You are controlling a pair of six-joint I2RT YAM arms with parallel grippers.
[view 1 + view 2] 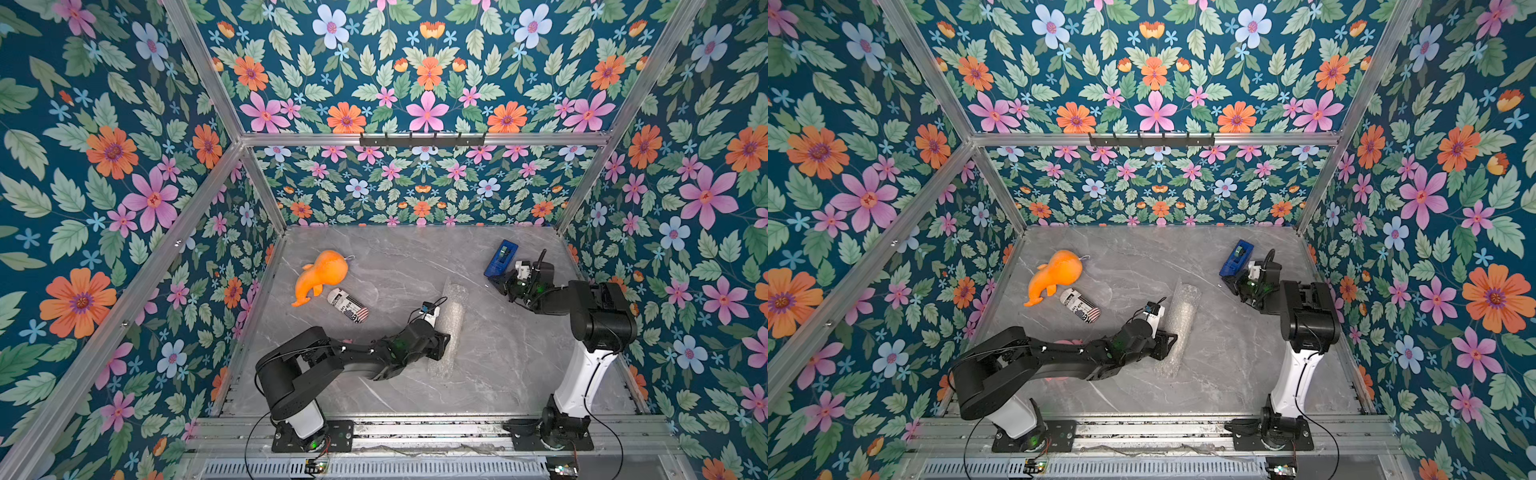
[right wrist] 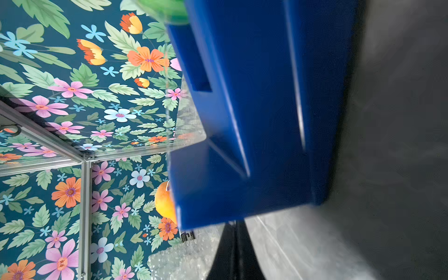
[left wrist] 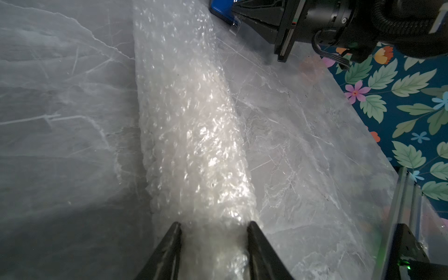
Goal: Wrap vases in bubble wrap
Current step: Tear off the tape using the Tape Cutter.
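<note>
The bubble wrap (image 1: 452, 318) lies rolled into a long, clear, bubbly tube near the middle of the desk (image 1: 519, 365), whitish and cloudy within.

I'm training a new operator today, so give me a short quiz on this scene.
1. Which hand straddles the rolled bubble wrap?
2. True or false: the right hand is shut.
3. What lies nearest the orange plush toy? A) printed can B) mug C) book
Key: 1 left hand; 2 true; 3 A.
</note>
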